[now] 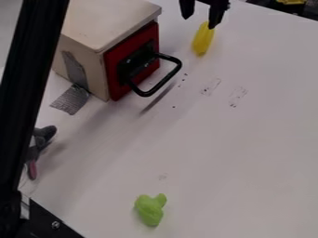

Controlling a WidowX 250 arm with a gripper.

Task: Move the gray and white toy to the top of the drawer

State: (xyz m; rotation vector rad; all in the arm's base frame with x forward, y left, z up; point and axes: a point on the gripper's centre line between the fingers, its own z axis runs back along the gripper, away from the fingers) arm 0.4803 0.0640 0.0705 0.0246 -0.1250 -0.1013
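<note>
Dark gray is the toy which seems to be meant by the task, and it is placed on the white table, at the left of the view. It is partly hidden by a black post — a rounded upper part and a narrow pinkish part at the lower end can be seen, but a white part cannot be made out with certainty. Near it, gray tape is stuck on the table and on the side of the wooden drawer box, whose front is red and fitted with a black handle. Farther down, a green toy is left on the table. At the top edge, the gripper is seen with its two fingers apart, just beside a yellow thing and well apart from the gray toy. The grasp is judged to be not yet made — next, the gripper should be brought over the gray toy, lowered and closed; after this, a lift above the box top will be needed.
</note>
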